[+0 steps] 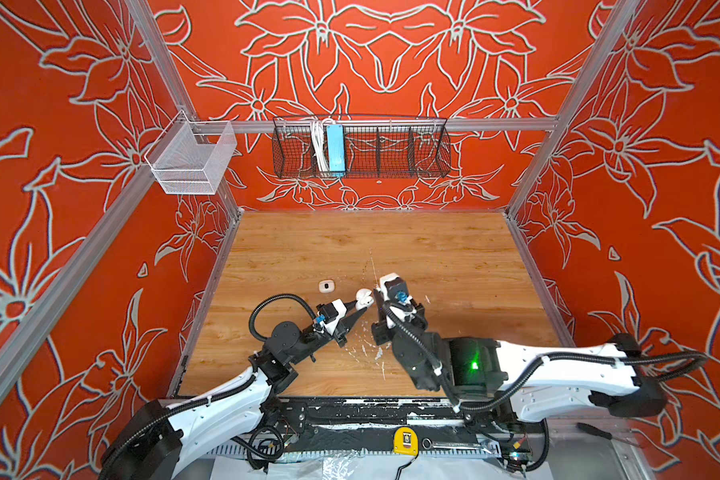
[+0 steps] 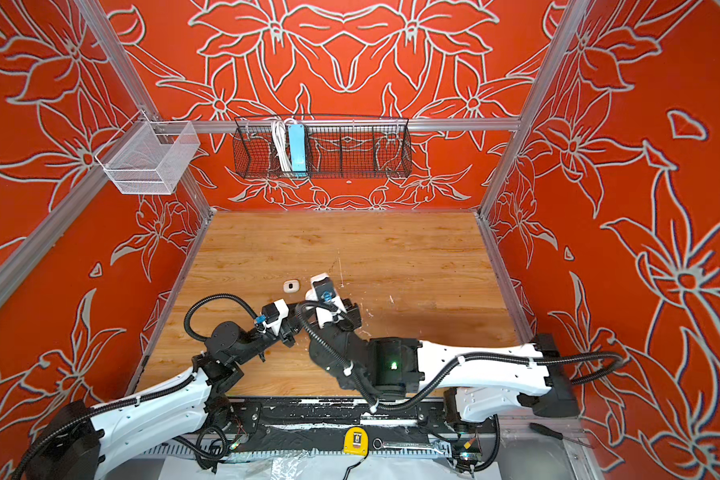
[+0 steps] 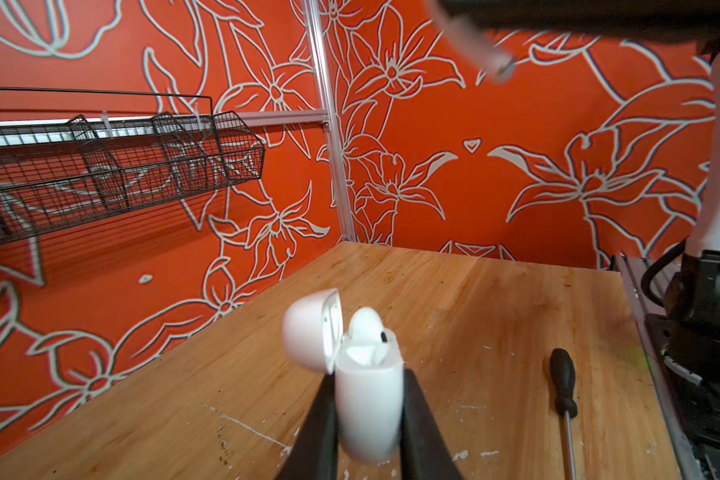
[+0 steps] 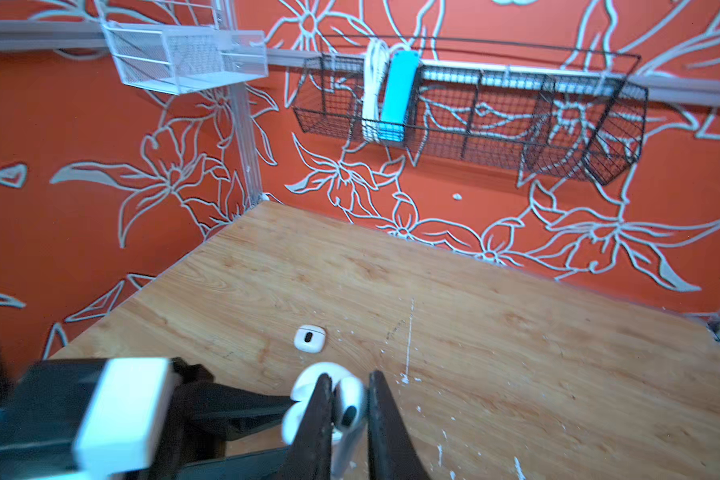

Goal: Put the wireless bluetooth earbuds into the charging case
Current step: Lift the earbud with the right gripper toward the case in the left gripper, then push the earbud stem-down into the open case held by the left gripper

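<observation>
We count two earbuds, one charging case, one white box and one screwdriver. The left gripper (image 3: 368, 374) is closed on the charging case (image 3: 368, 407) and holds it upright in the air, over about the middle of the bench (image 1: 433, 249). The lid of the case stands open. The first earbud (image 3: 364, 326) sits in the case and its round head comes out above the rim. The right gripper (image 4: 350, 376) is just beside the case, and its two fingers are clamped on the second earbud (image 4: 348, 401). The white box (image 1: 326, 286), with a dark oval mark, lies flat on the bench, near the case and toward the left edge. The screwdriver (image 3: 562, 384) lies on the bench wood, well apart from the case.
</observation>
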Available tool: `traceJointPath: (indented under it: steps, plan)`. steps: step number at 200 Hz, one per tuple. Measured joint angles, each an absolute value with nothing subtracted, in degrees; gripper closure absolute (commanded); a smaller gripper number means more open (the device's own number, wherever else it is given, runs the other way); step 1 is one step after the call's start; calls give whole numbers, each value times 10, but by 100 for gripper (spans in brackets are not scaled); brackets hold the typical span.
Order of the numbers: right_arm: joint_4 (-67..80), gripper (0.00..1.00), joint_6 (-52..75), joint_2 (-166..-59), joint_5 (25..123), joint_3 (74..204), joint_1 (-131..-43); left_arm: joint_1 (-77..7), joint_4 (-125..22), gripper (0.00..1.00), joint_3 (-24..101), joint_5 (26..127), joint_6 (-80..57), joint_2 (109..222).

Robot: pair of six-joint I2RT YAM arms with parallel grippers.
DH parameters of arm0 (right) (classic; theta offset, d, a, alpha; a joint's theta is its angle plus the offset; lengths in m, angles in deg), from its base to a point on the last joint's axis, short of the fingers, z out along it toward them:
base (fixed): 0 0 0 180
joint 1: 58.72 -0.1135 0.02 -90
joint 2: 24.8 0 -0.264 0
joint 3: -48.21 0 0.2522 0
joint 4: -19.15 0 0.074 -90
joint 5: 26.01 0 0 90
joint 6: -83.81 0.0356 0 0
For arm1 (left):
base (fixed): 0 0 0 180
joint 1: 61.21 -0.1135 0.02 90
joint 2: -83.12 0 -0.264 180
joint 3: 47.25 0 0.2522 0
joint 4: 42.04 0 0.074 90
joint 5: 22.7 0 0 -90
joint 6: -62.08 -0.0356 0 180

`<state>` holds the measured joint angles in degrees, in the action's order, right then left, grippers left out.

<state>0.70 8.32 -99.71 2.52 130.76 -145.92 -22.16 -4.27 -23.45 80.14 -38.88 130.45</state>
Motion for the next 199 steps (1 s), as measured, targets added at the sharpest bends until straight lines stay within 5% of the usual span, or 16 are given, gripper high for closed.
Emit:
traceJointPath:
  steps: [69,199]
  plan:
    - [145,100,18,-1057,-7,1309,-1480,-222,-39,100,-254,759,-388,1264]
    - [105,100,187,-1006,122,1258,-1380,-222,-102,100,-242,707,-372,1252]
